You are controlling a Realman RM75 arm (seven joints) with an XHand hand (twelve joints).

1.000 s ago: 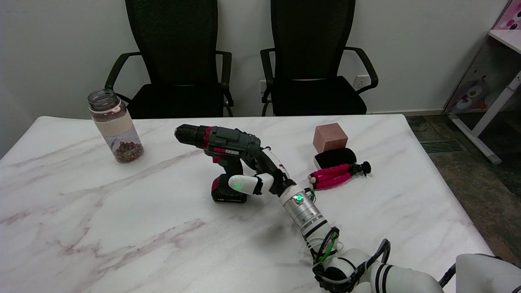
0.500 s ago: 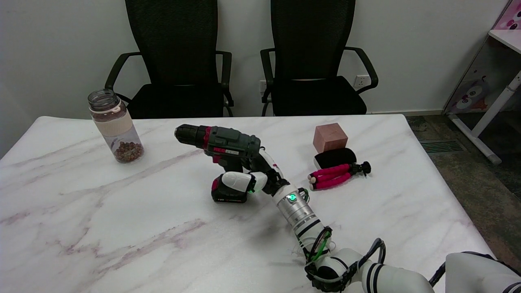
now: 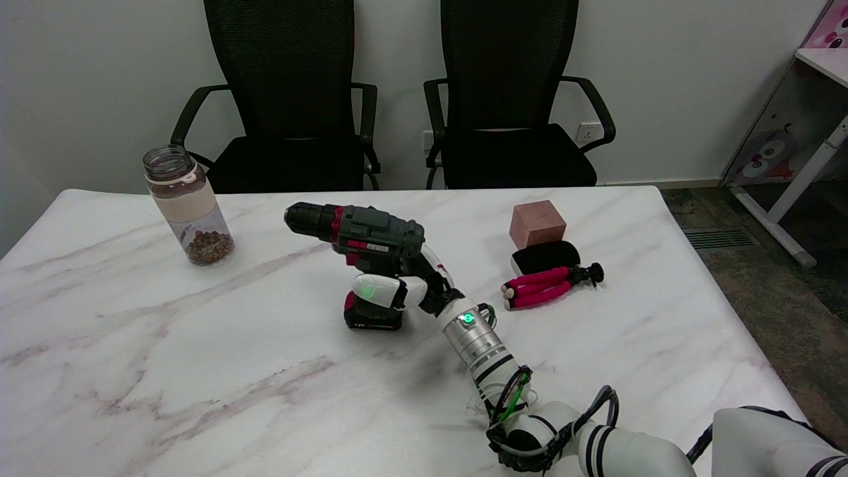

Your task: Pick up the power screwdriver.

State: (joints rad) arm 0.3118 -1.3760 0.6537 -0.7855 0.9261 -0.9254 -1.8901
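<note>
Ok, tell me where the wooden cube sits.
In the head view the wooden cube sits on the table's far right, just behind the black pouch and pink tripod.

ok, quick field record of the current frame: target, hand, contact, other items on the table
target: power screwdriver, upright on its battery base, chuck pointing to picture left
hand: right hand at the screwdriver's handle, one finger across its front
contact: touching the handle; full wrap cannot be confirmed from this view
lifted: no, base on the table
other items: jar far left; wooden cube, black pouch and pink mini tripod to the right
</note>
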